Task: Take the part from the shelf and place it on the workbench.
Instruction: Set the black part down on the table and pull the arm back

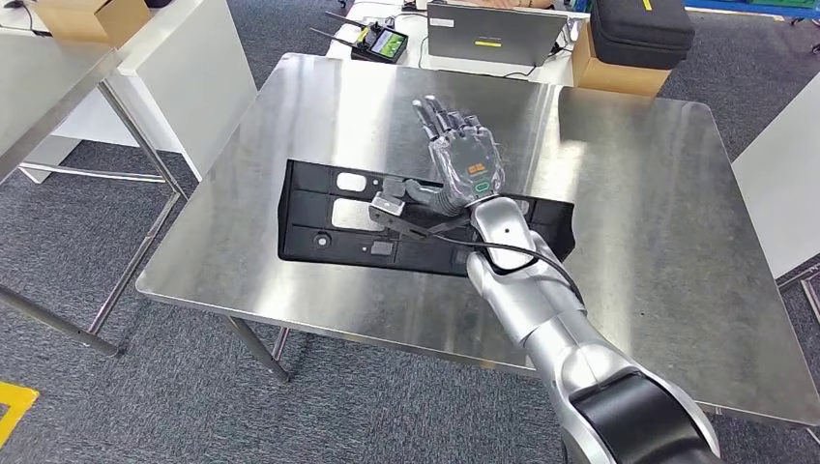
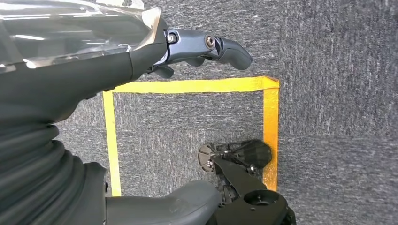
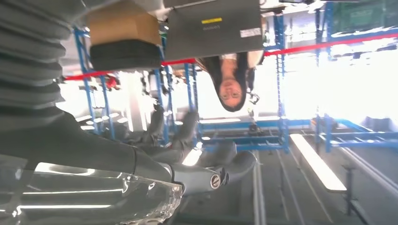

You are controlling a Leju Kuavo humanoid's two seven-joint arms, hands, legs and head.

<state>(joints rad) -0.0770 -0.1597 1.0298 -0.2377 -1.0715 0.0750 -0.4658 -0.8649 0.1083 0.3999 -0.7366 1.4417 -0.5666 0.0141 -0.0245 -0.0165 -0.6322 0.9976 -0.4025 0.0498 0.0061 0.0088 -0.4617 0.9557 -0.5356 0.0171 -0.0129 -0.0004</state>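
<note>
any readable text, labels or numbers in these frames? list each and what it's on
No text can be read in any view.
Laptop: yellow sticker on the lid, print too small.
Laptop in the right wrist view: yellow sticker and a white label, both blurred.
Right hand: orange mark and a green outline on its back, too small to read.
Handheld controller: lit screen, content unreadable.
Black part on the workbench: no print visible.

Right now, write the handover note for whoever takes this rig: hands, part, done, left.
Right hand: open, fingers spread, above the black part, holding nothing.
Left hand: hanging over grey carpet with yellow tape, holding nothing; open.
Part: lies flat on the steel workbench, near its front-left edge.
Done: part is on the workbench.
Left: pull the right arm clear.
</note>
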